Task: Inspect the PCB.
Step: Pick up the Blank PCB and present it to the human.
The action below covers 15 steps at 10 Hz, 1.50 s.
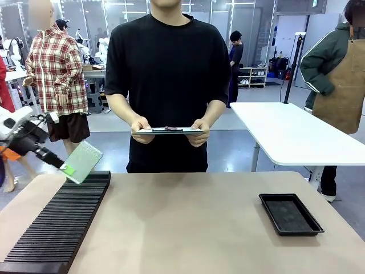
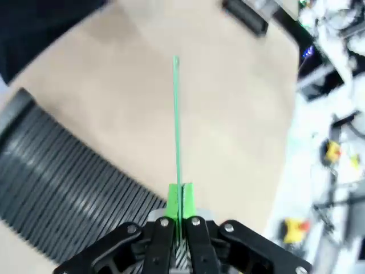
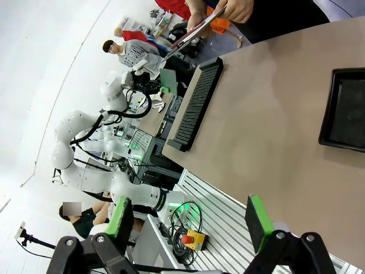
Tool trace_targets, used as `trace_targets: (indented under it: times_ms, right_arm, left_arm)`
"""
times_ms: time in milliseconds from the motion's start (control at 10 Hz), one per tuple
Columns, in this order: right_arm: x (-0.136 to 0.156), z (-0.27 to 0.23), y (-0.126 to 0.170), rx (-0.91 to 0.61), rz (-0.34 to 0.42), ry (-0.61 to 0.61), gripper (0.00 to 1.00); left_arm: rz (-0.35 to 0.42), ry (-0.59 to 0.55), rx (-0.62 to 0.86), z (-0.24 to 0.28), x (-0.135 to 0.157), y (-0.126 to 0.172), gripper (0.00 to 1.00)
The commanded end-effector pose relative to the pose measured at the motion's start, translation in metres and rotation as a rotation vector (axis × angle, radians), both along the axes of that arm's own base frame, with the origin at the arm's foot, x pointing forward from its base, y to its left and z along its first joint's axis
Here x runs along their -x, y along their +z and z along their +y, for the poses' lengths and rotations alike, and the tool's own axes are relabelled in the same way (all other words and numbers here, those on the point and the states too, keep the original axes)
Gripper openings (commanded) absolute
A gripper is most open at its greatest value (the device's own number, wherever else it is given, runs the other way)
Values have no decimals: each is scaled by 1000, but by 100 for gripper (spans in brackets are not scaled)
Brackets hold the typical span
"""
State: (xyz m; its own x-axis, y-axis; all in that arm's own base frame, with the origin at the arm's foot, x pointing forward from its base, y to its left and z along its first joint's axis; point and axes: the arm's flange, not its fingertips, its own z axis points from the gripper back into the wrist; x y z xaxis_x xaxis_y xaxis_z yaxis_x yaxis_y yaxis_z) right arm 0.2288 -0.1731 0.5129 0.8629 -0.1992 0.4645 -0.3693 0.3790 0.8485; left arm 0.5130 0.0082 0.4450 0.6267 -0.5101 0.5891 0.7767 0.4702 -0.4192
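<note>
The PCB, a thin green board with a dotted surface, hangs tilted in the air above the far end of the black slotted rack. My left gripper is shut on its lower left corner. In the left wrist view the PCB appears edge-on as a thin green line rising from between the shut green pads of the left gripper. My right gripper is open with nothing between its fingers, off the table's near edge. The PCB is small and far off in the right wrist view.
A person in black stands at the far side holding a clipboard level in both hands. A shallow black tray lies at the right of the table. The rack runs along the left edge. A white table stands behind on the right.
</note>
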Motion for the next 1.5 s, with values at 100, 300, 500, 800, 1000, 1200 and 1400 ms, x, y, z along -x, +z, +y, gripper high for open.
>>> trace_targets:
  times_ms: [100, 300, 500, 800, 1000, 1200, 1400]
  right_arm:
    - [1, -1, 1, -4, -5, -1, 100]
    - [1, -1, 1, -4, -5, -1, 100]
    - [1, -1, 1, -4, -5, -1, 100]
    - [1, -1, 1, -4, -5, -1, 100]
    - [1, -1, 1, -4, -5, -1, 100]
    - [1, -1, 1, -4, -5, -1, 100]
    - [1, -1, 1, -4, -5, -1, 100]
  left_arm:
    - [177, 277, 320, -25, -24, -9, 0]
    - [203, 257, 250, -35, -27, -10, 0]
    - [207, 247, 266, -27, -23, -19, 0]
    - [337, 264, 426, -28, -30, -11, 3]
    - [567, 326, 625, -33, -45, -28, 3]
    - [660, 367, 689, -44, -45, -59, 3]
    - [719, 332, 725, -52, -42, -73, 3]
